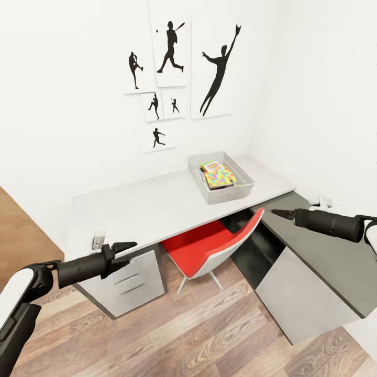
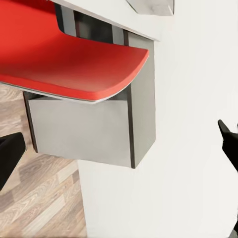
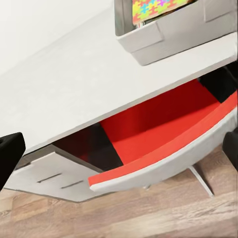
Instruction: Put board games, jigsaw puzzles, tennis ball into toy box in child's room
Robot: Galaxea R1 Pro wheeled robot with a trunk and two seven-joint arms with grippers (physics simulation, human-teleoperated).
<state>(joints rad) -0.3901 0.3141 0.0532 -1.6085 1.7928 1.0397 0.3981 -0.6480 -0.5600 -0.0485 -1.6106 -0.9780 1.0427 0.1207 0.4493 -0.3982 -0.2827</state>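
Note:
The toy box stands on the pale grey table near the corner, and its grey wall also appears in the right wrist view. A multicoloured jigsaw puzzle lies on top inside it. Behind the puzzle a printed box pokes out; which game it is I cannot tell. My left gripper hovers open and holding nothing by the table's near left corner. My right gripper is open and holding nothing over the darker wing, short of the toy box. The bed is out of view.
A red chair is tucked under the table between the white drawers and the darker wing's cabinet. The small pale objects by the table's left front edge and over the wing are fittings on my own arms. Wood floor lies in front.

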